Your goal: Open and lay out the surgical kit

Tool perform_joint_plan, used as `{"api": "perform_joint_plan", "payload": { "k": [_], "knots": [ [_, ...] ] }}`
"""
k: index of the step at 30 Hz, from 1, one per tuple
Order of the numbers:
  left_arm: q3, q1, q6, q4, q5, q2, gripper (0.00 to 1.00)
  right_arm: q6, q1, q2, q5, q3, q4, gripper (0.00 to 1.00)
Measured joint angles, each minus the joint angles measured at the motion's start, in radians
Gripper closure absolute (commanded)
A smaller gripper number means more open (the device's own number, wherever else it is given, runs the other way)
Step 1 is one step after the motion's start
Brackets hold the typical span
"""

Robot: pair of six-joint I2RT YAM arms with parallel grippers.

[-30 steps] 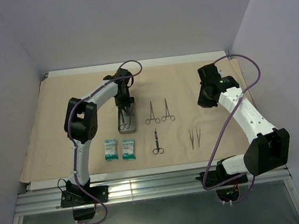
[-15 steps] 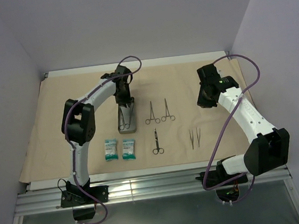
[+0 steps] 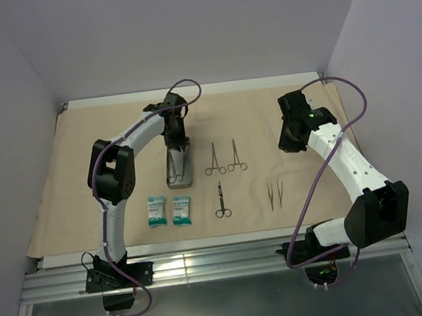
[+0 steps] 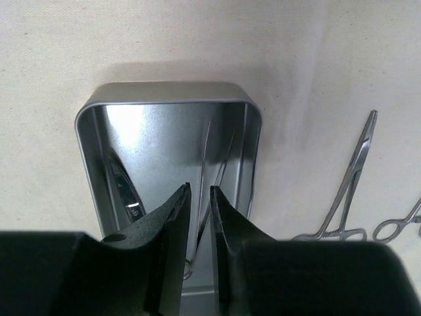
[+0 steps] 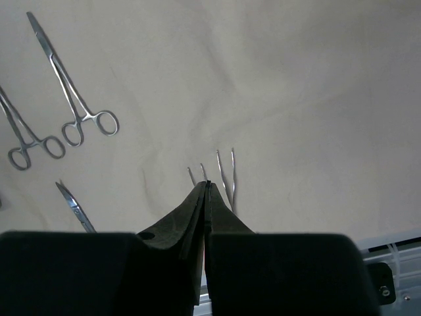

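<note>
Surgical kit half laid out: the left gripper (image 4: 197, 191) hangs over the small metal tray (image 4: 164, 89), having drawn back a little toward the tray's far end over the last second while its elbow swung outward. Its jaws stand a narrow gap apart, with nothing visibly caught between them. The right gripper (image 5: 205, 184) has not moved and is pinched shut and empty above the tan drape (image 3: 86, 186), near the two tweezers (image 3: 271, 195). The left arm's shift reads as lining up for another pick rather than a lift. Thin steel instruments (image 4: 214, 158) lie in the tray, so the unpacking looks unfinished. The rest of the kit is spread across the opened drape, which lies flat over the table. The tray stands left of centre, with two ring-handled forceps (image 3: 214, 160) side by side just to its right. A third ring-handled instrument (image 3: 221, 201) lies nearer the arms, the tweezers farther right, and two teal-white packets (image 3: 156, 210) in front of the tray, all apart from one another
</note>
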Motion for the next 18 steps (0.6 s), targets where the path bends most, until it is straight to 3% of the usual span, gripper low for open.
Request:
{"api": "perform_joint_plan", "payload": {
  "k": [12, 18],
  "knots": [
    [0.0, 0.0, 0.01, 0.003, 0.014, 0.053, 0.77, 0.0, 0.0, 0.0, 0.0, 0.001, -0.003, 0.94],
    [0.001, 0.0, 0.016, 0.002, 0.014, 0.055, 0.9, 0.0, 0.0, 0.0, 0.0, 0.018, -0.006, 0.94]
  ]
}}
